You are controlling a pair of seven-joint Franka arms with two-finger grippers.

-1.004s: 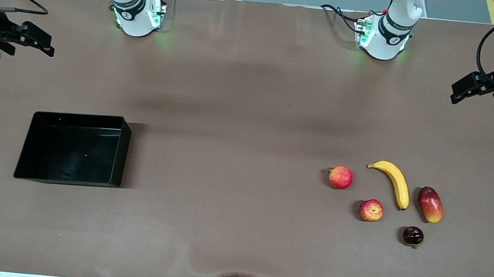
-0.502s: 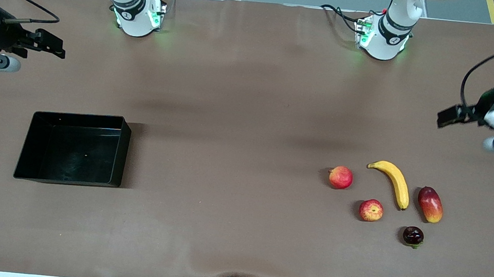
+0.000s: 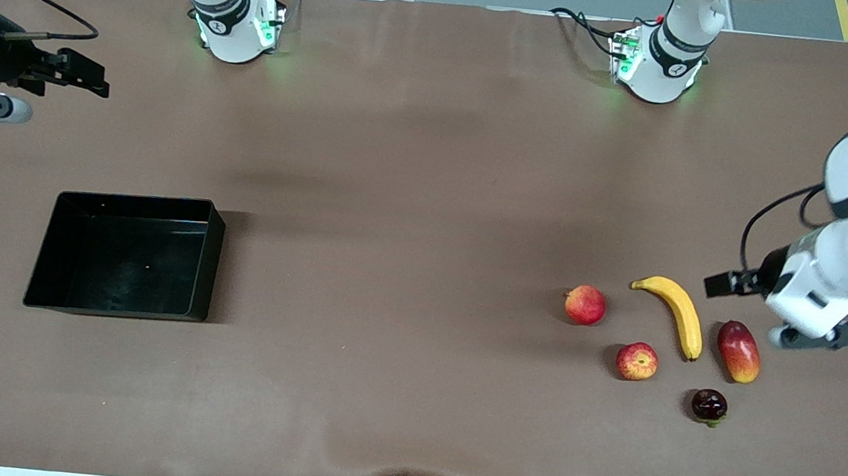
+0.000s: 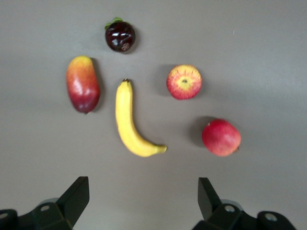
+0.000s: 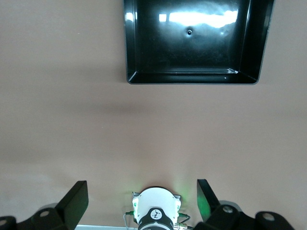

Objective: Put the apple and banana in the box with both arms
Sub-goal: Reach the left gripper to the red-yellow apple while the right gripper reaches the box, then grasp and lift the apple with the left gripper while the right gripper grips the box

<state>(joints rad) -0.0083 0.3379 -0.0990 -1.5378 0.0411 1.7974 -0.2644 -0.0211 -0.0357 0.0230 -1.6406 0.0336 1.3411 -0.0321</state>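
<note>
The apple (image 3: 636, 361), red with yellow streaks, lies on the table toward the left arm's end, nearer to the front camera than the banana (image 3: 677, 314). In the left wrist view the apple (image 4: 184, 82) and banana (image 4: 130, 122) both show ahead of my open, empty left gripper (image 4: 142, 191). In the front view the left gripper (image 3: 722, 285) hangs over the table beside the banana and above the mango. The black box (image 3: 132, 199) stands empty toward the right arm's end. My right gripper (image 3: 92, 77) is open and empty, over bare table near another arm's base; its wrist view shows the box (image 5: 192, 78).
A pinkish-red round fruit (image 3: 585, 305), a red-yellow mango (image 3: 738, 351) and a dark purple fruit (image 3: 709, 405) lie around the apple and banana. Another arm's base (image 5: 156, 211) shows between the right gripper's fingers. Brown table lies between box and fruits.
The left gripper has swung down from the table's edge to just beside the banana and mango. The right gripper shifted slightly inward earlier and now moves slowly. The fruits and box have not moved.
</note>
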